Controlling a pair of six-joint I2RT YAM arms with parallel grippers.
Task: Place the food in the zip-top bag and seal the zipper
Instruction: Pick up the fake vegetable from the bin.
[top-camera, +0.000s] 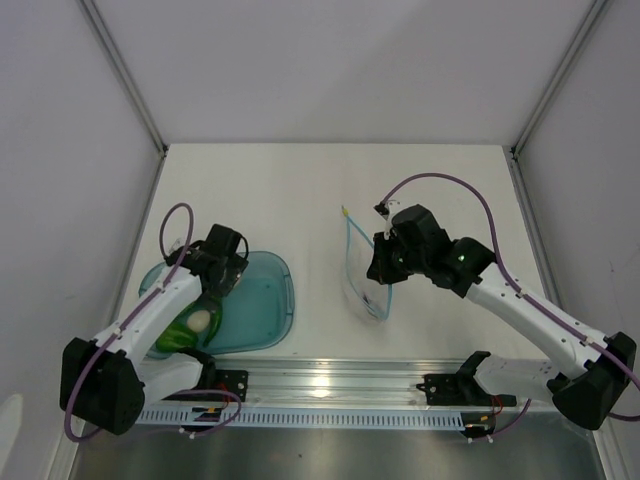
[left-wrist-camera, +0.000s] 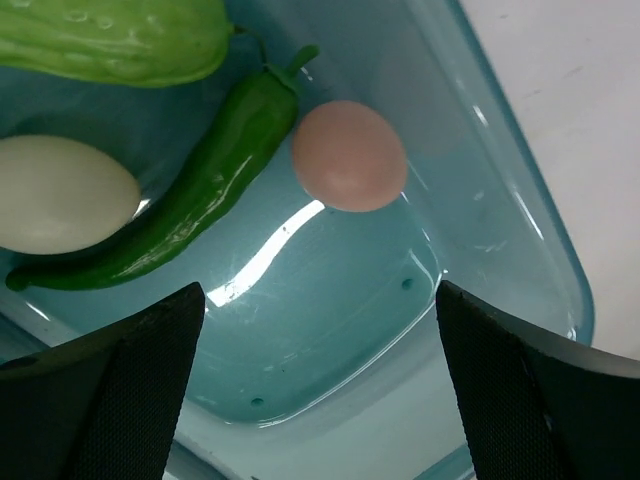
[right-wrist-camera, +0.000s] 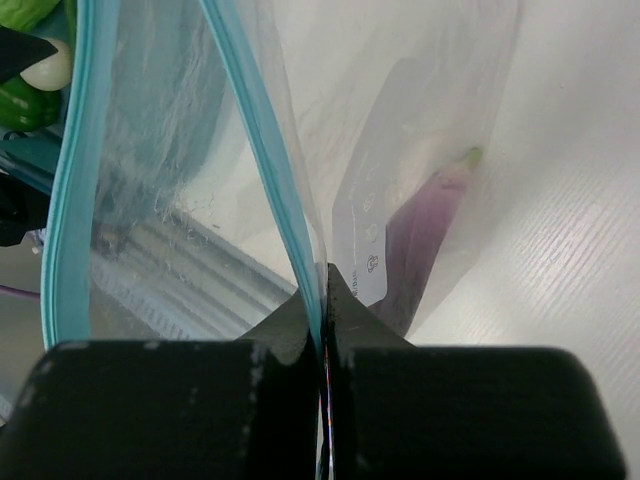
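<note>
**Left tool** (left-wrist-camera: 318, 300): fingers spread wide, holding nothing, poised low over the floor of the tray (left-wrist-camera: 500, 180).

**Right tool** (right-wrist-camera: 325, 290): fingers pressed together, clamped on the mouth edge of the zip-top bag (right-wrist-camera: 430, 120). The zipper (right-wrist-camera: 255, 130) ran from the pinch toward 11 o'clock, unsealed, with the mouth gaping.

**Layout from above:** the bag stood at about 3 o'clock on the worktop (top-camera: 300, 190) and the tray at 8 o'clock, well apart.

**Food in the bag:** one eggplant (right-wrist-camera: 430, 230) lay inside, at 1 o'clock from the pinch.

**Food in the tray, read from the left tool:**
- orange-pink egg-shaped piece (left-wrist-camera: 348, 155) at 12 o'clock
- green pepper (left-wrist-camera: 210, 170) just beside it, at 11 o'clock
- white egg-shaped piece (left-wrist-camera: 60, 195) at 10 o'clock
- knobbly pale-green vegetable (left-wrist-camera: 110, 35) beyond them

**Likely faults:**
- The rounded, glossy pieces could squirt from a closing pinch.
- Because the pepper and the orange-pink piece lay so close, taking one would probably nudge the other.
- The bag, held at a single point, could sag, so that its mouth narrowed or the eggplant slid out.

**Materials:**
- The bag was thin, clear, limp film, creased and faintly hazy, with a light-blue strip at the mouth.
- The tray was translucent teal plastic with rounded corners and a bright glare on its floor.
- The pepper was long, curved, tapered and shiny.
- The two egg shapes were smooth and matte.
- The eggplant was purple with a green tip.
</note>
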